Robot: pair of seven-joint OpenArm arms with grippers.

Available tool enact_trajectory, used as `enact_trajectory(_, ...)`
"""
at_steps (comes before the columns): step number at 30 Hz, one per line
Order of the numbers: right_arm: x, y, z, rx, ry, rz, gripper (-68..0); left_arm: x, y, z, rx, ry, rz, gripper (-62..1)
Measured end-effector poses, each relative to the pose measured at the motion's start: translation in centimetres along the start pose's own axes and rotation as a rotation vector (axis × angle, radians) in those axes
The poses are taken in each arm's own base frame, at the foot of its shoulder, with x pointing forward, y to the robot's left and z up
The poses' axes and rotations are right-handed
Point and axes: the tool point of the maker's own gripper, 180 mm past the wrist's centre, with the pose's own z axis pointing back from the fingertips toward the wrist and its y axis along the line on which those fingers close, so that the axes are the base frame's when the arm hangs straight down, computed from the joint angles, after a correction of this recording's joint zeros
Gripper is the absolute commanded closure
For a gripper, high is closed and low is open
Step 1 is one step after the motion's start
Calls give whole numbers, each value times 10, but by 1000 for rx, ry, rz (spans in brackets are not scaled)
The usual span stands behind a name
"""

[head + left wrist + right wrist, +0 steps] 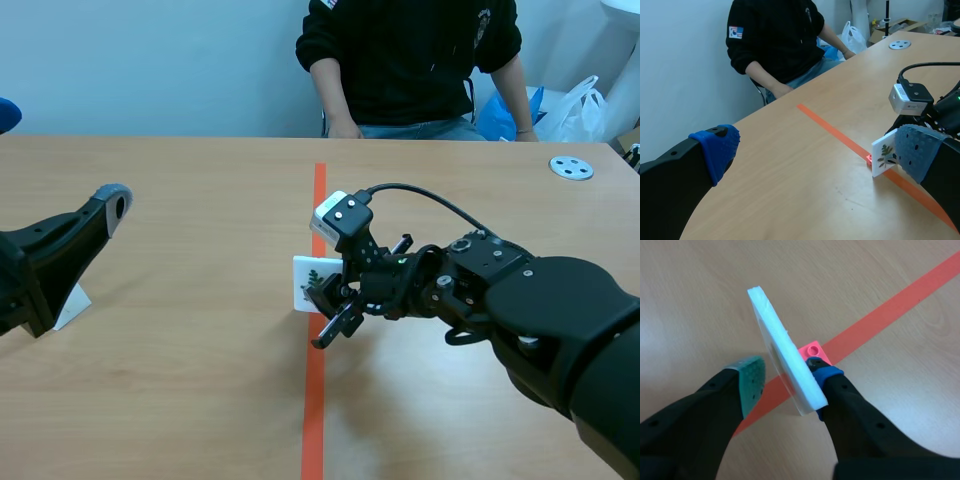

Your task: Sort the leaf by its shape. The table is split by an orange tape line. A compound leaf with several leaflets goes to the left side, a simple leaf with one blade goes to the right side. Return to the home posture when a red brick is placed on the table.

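- Two right gripper (788, 385) fingers stood apart, straddling the white foam card (782, 355) with its green leaf print; the green pad (752, 382) sat clear of it.
- That card stood upright on a small red studded block (815, 350) on the orange tape line (316, 420).
- Both left gripper (817, 150) fingers were spread wide, well away from the card.

Across the table (180, 200) from me sits a person (410, 60) in a black top, one hand by the far edge. A round grey disc (571, 168) lies near the far right corner. Beyond it are a white plastic bag (580, 105) and a blue bag (500, 115).
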Motion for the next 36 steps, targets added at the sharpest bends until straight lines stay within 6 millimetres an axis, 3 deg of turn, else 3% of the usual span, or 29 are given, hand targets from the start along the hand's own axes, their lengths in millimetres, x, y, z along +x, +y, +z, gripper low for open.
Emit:
enact_trajectory(4,1,0,0,0,-7,2,-106,0,0,0,0,0,0,-623)
enact_trajectory(8,2,0,0,0,-11,2,-8,0,0,0,0,0,0,-623)
enact_trajectory(15,2,-4,0,-22,-11,2,-6,0,0,0,0,0,0,-623)
enact_trajectory(20,6,-22,4,-87,-28,-25,-6,0,0,0,0,0,0,-623)
enact_trajectory(23,10,-53,15,-188,-60,-80,-6,0,0,0,0,0,0,-623)
enact_trajectory(26,5,-91,37,-315,-71,-161,-6,0,0,0,0,0,0,-623)
enact_trajectory(29,-15,-127,73,-451,-71,-238,-6,0,0,0,-5,3,-3,-623)
enact_trajectory(36,-104,-179,190,-735,16,-376,-6,-1,-1,0,-23,11,-18,-623)
